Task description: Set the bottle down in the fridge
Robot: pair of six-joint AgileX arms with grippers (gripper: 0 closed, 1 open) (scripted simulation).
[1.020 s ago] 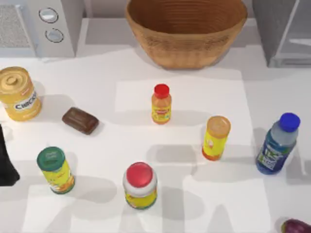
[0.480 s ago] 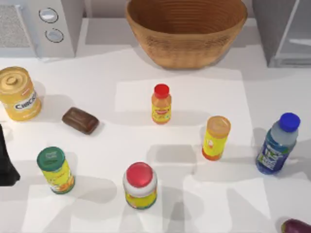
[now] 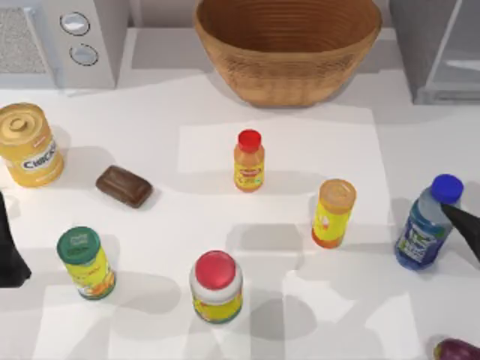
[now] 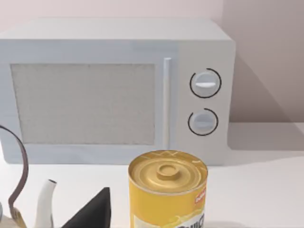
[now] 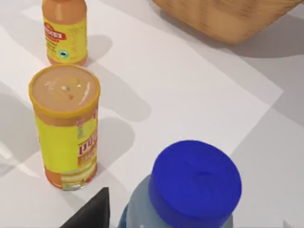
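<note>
Bottle [image 3: 426, 229] stands upright at table's right side, w/ fridge [image 3: 439, 52] well behind it. Right gripper [image 3: 463, 225] sits beside its cap; jaw state can't be told. Should straddle body squarely, below cap.

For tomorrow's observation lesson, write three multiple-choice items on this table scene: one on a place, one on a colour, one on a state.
1. Where does the bottle stand?
A. inside the fridge
B. on the table's right side
C. in the basket

2. What colour is the bottle's cap?
A. blue
B. red
C. orange

3. How is the bottle posed?
A. lying down
B. lifted off the table
C. upright on the table

Answers:
1 B: it stands near the right edge, in front of the fridge, with the right hand close beside it.
2 A: the right wrist view shows a blue cap.
3 C: its base rests on the table.
</note>
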